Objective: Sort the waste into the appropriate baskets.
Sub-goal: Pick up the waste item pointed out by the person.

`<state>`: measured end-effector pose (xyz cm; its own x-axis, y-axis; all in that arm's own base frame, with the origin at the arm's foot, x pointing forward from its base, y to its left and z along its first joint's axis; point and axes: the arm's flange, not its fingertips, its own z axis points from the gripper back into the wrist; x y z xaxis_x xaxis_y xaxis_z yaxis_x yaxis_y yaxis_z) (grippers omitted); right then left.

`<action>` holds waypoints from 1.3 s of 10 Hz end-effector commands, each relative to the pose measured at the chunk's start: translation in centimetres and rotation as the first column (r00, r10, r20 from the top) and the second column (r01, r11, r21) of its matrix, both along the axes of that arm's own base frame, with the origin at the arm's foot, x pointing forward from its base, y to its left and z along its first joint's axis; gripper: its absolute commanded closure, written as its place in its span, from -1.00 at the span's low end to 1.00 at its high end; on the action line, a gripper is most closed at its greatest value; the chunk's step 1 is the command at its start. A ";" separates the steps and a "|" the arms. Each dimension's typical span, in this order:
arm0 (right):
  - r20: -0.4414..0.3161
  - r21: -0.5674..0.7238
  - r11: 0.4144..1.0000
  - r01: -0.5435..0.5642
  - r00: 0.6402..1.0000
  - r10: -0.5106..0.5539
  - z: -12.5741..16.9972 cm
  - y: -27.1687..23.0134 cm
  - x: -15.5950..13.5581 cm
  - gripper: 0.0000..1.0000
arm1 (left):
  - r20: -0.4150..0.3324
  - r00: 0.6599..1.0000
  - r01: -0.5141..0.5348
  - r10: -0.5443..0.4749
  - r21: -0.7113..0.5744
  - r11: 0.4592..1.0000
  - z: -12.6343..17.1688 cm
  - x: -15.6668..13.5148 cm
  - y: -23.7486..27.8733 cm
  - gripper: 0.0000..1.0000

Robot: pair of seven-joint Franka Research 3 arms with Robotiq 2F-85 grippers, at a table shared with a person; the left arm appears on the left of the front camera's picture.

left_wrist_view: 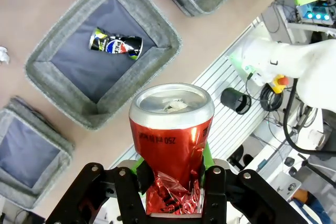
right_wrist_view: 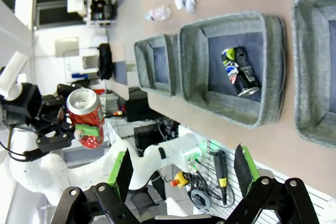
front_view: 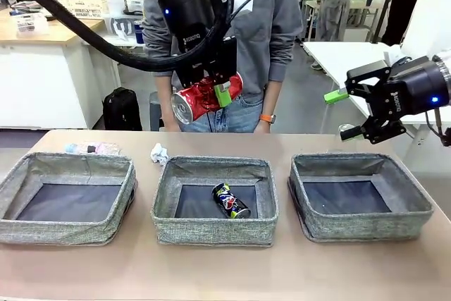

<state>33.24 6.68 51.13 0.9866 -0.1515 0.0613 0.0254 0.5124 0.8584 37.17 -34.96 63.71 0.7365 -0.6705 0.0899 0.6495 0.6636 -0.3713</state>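
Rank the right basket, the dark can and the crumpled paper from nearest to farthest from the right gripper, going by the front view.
From the right gripper:
1. Right basket, just below it.
2. Dark can, lying in the middle basket.
3. Crumpled paper, past the middle basket's far left corner.

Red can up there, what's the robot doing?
The left gripper has its jaws shut on the red can, up in the air. A dark can lies in the middle basket. The right gripper hangs off to the side, jaws open, empty. Crumpled paper lies on the table.
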 end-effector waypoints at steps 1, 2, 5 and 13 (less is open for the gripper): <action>0.001 0.000 1.000 -0.011 1.000 0.011 0.2 -0.1 0.2 -1.00 | 0.049 0.988 -0.147 0.144 0.061 0.987 2.6 -0.7 -0.8 0.36; 0.001 0.000 1.000 -0.011 1.000 0.011 0.2 -0.1 0.2 -1.00 | 0.050 0.966 -0.256 0.252 0.106 0.961 3.8 -0.9 -1.7 0.36; 0.001 0.000 1.000 -0.011 1.000 0.011 0.2 -0.1 0.2 -1.00 | 0.020 0.880 -0.466 0.475 0.240 0.852 5.7 -1.7 -3.3 0.36; 0.001 0.000 1.000 -0.011 1.000 0.011 0.2 -0.1 0.2 -1.00 | 0.098 0.848 -0.530 0.521 0.142 0.836 12.1 -4.3 -2.4 0.36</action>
<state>33.27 6.66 51.16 0.9865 -0.1517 0.0616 0.0252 0.5122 0.8585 32.97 -37.39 76.40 0.9781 -0.1938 0.0756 0.2058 0.9546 -0.2155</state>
